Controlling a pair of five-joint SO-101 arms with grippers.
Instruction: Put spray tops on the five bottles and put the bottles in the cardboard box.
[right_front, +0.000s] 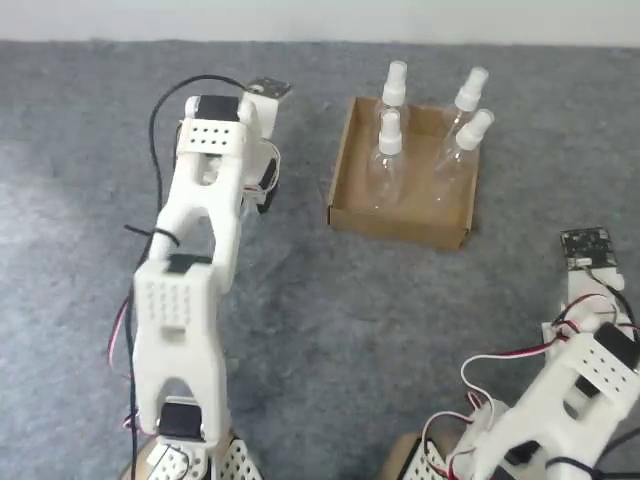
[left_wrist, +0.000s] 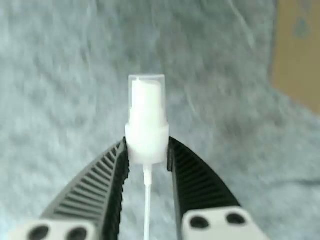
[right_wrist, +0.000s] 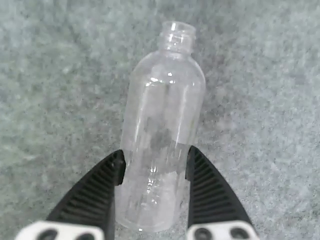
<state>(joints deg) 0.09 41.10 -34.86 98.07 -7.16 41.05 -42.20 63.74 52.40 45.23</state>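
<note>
The left gripper (left_wrist: 146, 156) pinches a spray top (left_wrist: 146, 117) by its collar. The right gripper (right_wrist: 155, 164) clasps an uncapped bottle (right_wrist: 162, 110) low on its body.

You have no text, label, number or sign here that can be read. The one print-like mark is a faint bluish smudge (left_wrist: 302, 25) on the wall of the brown cardboard box (left_wrist: 295, 60), and it is too blurred to make out.
</note>
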